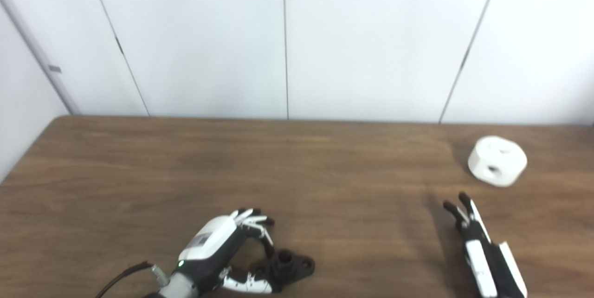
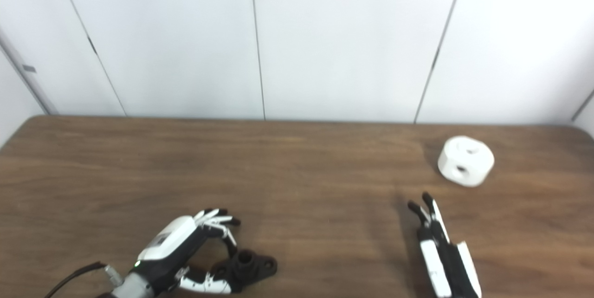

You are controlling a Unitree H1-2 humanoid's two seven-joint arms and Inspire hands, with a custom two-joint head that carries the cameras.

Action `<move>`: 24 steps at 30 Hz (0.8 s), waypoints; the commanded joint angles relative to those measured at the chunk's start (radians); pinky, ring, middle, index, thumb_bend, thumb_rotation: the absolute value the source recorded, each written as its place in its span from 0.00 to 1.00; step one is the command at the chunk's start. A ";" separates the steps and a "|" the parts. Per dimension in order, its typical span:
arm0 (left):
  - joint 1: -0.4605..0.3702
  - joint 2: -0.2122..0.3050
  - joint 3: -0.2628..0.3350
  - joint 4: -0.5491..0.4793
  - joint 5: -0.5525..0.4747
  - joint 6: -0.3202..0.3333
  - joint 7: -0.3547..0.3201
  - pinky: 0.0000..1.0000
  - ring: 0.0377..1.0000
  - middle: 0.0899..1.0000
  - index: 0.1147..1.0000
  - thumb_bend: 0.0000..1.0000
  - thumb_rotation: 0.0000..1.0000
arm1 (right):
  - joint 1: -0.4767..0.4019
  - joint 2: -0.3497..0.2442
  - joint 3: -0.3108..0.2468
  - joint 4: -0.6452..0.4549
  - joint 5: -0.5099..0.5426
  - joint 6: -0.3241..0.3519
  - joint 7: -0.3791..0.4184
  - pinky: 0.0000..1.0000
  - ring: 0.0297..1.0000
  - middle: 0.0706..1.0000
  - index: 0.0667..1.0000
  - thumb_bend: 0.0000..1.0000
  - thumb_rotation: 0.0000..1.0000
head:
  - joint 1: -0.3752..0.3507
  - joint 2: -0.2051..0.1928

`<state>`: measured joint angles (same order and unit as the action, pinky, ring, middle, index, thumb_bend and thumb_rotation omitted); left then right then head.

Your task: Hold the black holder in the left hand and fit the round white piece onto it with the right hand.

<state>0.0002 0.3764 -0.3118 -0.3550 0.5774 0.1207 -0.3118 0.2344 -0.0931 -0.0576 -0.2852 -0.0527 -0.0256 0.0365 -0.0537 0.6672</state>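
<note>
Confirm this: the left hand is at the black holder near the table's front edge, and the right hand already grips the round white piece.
Not quite: in the left eye view the right hand is open and empty, apart from the round white piece lying beyond it. The left hand is at the black holder.

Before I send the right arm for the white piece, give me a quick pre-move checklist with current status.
1. Left robot hand around the black holder: fingers curl over it and the thumb reaches under it, but a firm grip: cannot tell.
2. Black holder lifted off the table: not ok, it looks to be resting on the wood.
3. Right robot hand free and open: ok, fingers extended, holding nothing.
4. Round white piece in view and unobstructed: ok, it sits alone near the far right of the table.
5. Path from the right robot hand to the white piece: ok, bare wood between them.
</note>
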 commanded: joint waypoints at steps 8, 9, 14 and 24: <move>0.023 -0.045 -0.055 -0.013 0.043 -0.089 0.025 1.00 0.96 0.84 0.42 0.52 0.05 | 0.154 0.031 0.027 -0.082 0.004 0.024 -0.006 1.00 0.98 0.91 1.00 0.57 1.00 | -0.023 0.043; 0.026 -0.050 -0.057 -0.013 0.048 -0.091 0.026 1.00 0.96 0.84 0.42 0.52 0.05 | 0.154 0.030 0.026 -0.087 0.004 0.030 -0.007 1.00 0.98 0.91 1.00 0.58 1.00 | -0.028 0.051; 0.044 -0.068 -0.061 -0.001 0.083 -0.110 0.052 1.00 0.96 0.83 0.42 0.52 0.05 | 0.154 0.028 0.023 -0.099 0.008 0.046 -0.006 1.00 0.97 0.90 1.00 0.60 1.00 | -0.032 0.057; 0.093 -0.117 -0.038 0.061 0.087 -0.139 0.133 1.00 0.96 0.83 0.42 0.52 0.05 | 0.146 0.013 0.011 -0.122 -0.033 0.060 -0.014 1.00 0.97 0.91 1.00 0.59 1.00 | -0.082 0.063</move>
<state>0.0854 0.2609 -0.3529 -0.3063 0.6661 -0.0101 -0.1884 0.2345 -0.0926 -0.0505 -0.3507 -0.0707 0.0490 0.0361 -0.1349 0.7286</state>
